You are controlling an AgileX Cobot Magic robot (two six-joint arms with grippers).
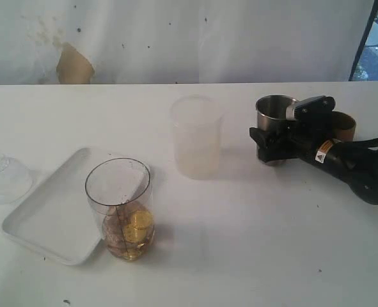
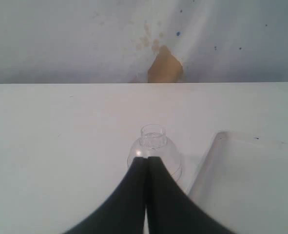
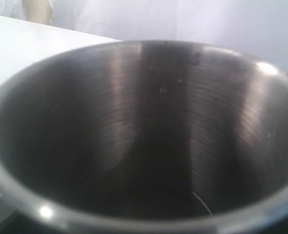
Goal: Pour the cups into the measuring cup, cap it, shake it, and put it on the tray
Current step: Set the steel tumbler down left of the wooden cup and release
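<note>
White surface [image 1: 240, 249]; measuring cup [image 1: 119, 211] part-filled, uncapped, beside tray [image 1: 48, 220]. I grip tumbler [image 1: 270, 120] in right jaws; left jaws closed, empty.

A frosted translucent cup [image 1: 196, 137] stands upright on the white table [image 1: 252, 243]

A white table [image 1: 252, 256] stands before a stained white wall [image 1: 208, 38] with a tan patch [image 1: 73, 65], a window [image 1: 375, 45] at the right.
</note>
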